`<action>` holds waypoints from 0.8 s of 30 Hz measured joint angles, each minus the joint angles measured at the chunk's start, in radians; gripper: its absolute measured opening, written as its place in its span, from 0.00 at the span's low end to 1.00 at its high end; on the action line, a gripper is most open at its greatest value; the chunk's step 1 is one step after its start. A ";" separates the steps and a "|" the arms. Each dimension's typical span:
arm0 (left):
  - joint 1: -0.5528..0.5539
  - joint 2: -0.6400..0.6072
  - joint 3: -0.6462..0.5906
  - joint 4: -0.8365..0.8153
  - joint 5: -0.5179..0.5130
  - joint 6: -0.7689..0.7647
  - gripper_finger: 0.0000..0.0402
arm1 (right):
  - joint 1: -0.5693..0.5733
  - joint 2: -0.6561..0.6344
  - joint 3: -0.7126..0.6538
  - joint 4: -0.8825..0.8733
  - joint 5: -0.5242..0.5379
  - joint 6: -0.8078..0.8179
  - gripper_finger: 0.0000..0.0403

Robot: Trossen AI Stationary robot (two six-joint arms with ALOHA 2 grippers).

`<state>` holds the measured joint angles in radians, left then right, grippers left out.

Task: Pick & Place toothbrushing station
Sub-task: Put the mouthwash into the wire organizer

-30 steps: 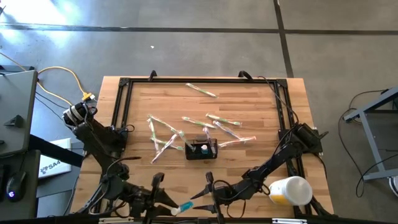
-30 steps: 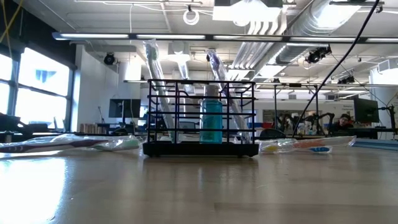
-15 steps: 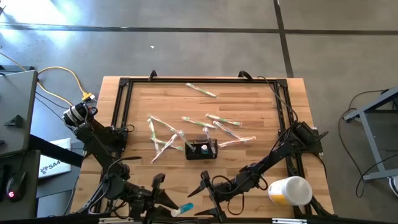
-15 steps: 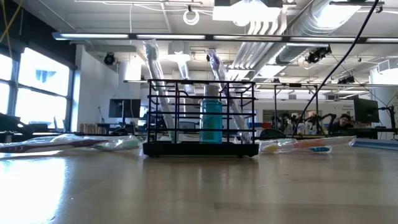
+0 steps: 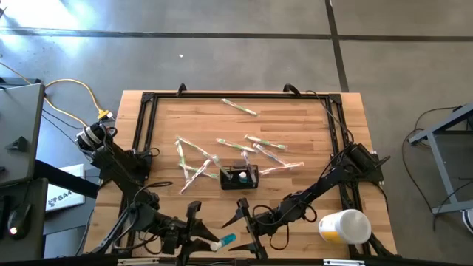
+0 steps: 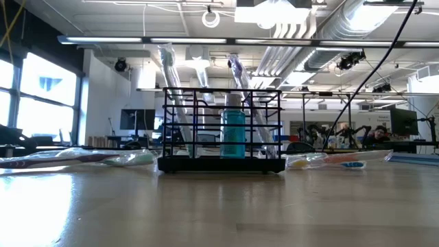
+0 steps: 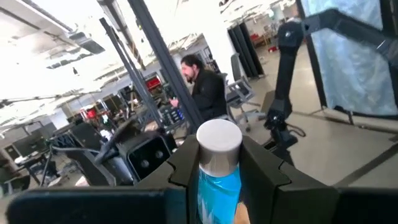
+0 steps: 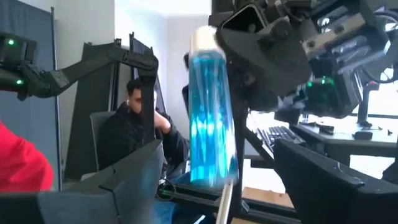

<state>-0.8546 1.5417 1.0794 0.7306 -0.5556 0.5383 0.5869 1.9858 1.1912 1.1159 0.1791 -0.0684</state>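
caddy: black wire caddy (image 5: pixel 239 178) stands mid-bench, already holding a blue tube and a couple of wrapped brushes upright
loose brushes: wrapped toothbrushes (image 5: pixel 194 161) lie scattered around it on the bench (image 5: pixel 295 125), not yet placed
left gripper: left gripper (image 5: pixel 198 235) at the near edge, jaws closed on a blue tube (image 5: pixel 225 241)
right gripper: right gripper (image 5: pixel 242 222) just beside that tube, jaws wide open and empty
cup: white-and-yellow cup (image 5: pixel 344 225) lies near the right corner
progress: partly filled; my guess is most is left
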 joint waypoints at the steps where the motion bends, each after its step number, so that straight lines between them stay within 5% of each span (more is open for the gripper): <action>1: 0.007 0.000 0.000 0.000 0.011 -0.001 0.19 | -0.002 0.000 0.000 0.003 0.000 -0.004 0.73; 11: 0.017 0.000 0.000 -0.008 0.030 -0.019 0.19 | -0.001 0.000 0.000 0.003 -0.014 -0.019 0.55; 20: 0.017 0.000 0.000 -0.031 0.029 -0.030 0.19 | -0.001 0.000 0.000 -0.010 -0.033 -0.070 0.19; 24: 0.017 0.000 0.000 -0.045 0.028 -0.042 0.19 | 0.000 0.000 0.000 -0.022 -0.032 -0.071 0.18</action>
<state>-0.8379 1.5417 1.0794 0.6854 -0.5273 0.4963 0.5869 1.9858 1.1912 1.0936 0.1469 -0.1394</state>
